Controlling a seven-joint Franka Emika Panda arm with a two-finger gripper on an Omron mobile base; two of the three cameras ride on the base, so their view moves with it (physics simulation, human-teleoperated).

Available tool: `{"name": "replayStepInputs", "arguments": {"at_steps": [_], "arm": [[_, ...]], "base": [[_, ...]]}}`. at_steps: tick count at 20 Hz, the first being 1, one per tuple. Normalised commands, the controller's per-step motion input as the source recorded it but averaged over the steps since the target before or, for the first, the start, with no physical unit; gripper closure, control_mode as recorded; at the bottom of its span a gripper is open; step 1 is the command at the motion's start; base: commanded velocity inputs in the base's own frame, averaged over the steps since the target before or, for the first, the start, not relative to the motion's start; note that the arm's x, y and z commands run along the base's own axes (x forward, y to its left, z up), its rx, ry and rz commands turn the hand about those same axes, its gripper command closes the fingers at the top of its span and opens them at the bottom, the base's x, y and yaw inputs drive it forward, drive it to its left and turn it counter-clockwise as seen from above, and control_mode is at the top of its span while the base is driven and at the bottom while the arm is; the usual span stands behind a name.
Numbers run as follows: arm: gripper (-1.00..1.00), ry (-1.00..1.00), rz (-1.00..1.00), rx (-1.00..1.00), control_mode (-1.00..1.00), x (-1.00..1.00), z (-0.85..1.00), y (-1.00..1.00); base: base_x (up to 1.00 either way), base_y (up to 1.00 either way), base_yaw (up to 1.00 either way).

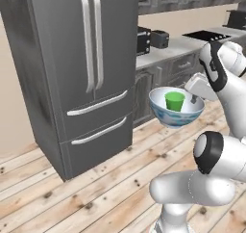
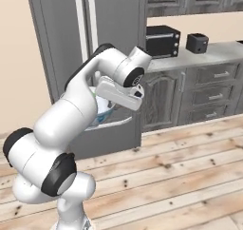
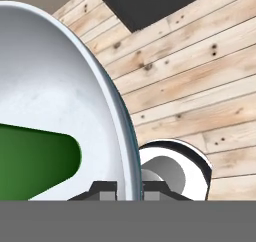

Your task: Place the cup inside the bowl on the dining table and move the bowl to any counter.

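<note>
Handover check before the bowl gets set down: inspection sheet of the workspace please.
Surface: counter, light grey top over grey cabinets, ahead on the right.
Job's things: bowl held in the air over the wooden floor; green cup upright inside it.
Clutter: black toaster oven and small black toaster on the counter.
Grippers: gripper shut on the bowl's rim, one finger inside, one outside.
Cables: nothing seen.
Surroundings: grey fridge, beige wall, upper cabinets.
</note>
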Motion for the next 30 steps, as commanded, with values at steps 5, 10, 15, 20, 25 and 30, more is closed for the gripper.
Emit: {"name": "replayStepInputs", "arguments": {"at_steps": [5,10,15,20,25,30], "arm": [[1.00,0.00,0.00,0.00,1.00,0.00,0.00,0.00],[1.00,0.00,0.00,0.00,1.00,0.00,0.00,0.00],[1.00,0.00,0.00,0.00,1.00,0.00,0.00,0.00],[1.00,0.00,0.00,0.00,1.00,0.00,0.00,0.00],[1.00,0.00,0.00,0.00,1.00,0.00,0.00,0.00],[1.00,0.00,0.00,0.00,1.00,0.00,0.00,0.00]], "base": [[0.45,-0.29,0.23],[0.41,-0.35,0.23],[0.65,-0.24,0.21],[0.75,-0.18,0.17],[0.55,-0.26,0.14],[0.61,-0.32,0.13]]}}
